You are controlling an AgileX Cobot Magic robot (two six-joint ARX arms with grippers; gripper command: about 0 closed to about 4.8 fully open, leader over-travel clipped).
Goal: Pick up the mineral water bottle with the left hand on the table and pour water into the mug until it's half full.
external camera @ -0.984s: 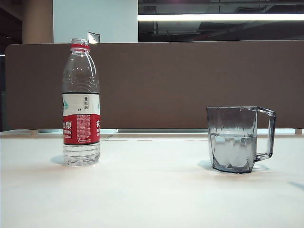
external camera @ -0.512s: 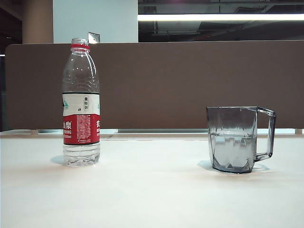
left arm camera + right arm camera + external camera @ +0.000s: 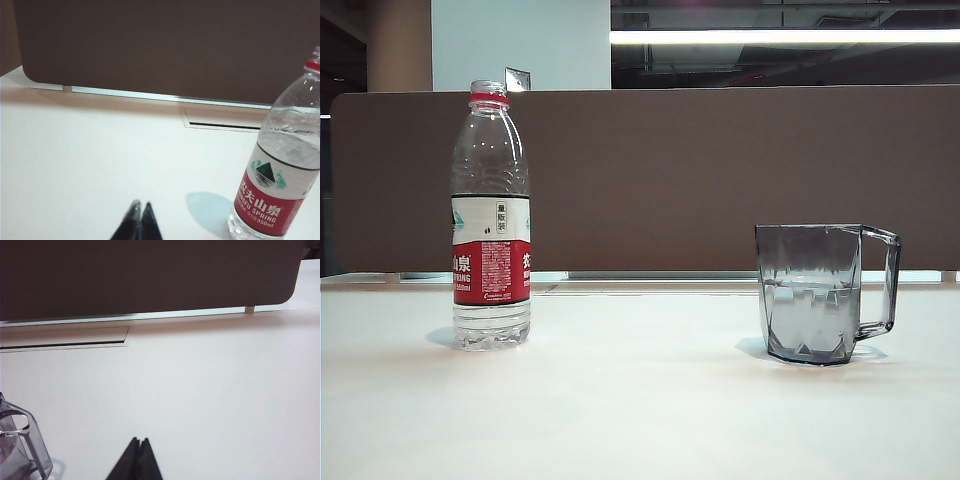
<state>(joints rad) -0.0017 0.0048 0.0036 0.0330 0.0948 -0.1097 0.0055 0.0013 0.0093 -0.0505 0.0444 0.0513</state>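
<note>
Mineral water bottle point(image 3: 491, 215) upright at left, mug point(image 3: 818, 293) at right on tabletop point(image 3: 640, 400); left gripper point(image 3: 140, 206) and right gripper point(image 3: 139, 441) both closed, empty.

White table point(image 3: 640, 410) carrying two things: the mineral water bottle point(image 3: 491, 215) stands upright at nine o'clock, the mug point(image 3: 817, 292) sits at three o'clock, handle turned outward, well apart, water showing inside.

A brown partition point(image 3: 700, 180) stands upright along the far edge. Above it runs a long lit ceiling lamp point(image 3: 785, 36), beside a pale wall panel point(image 3: 520, 40).
</note>
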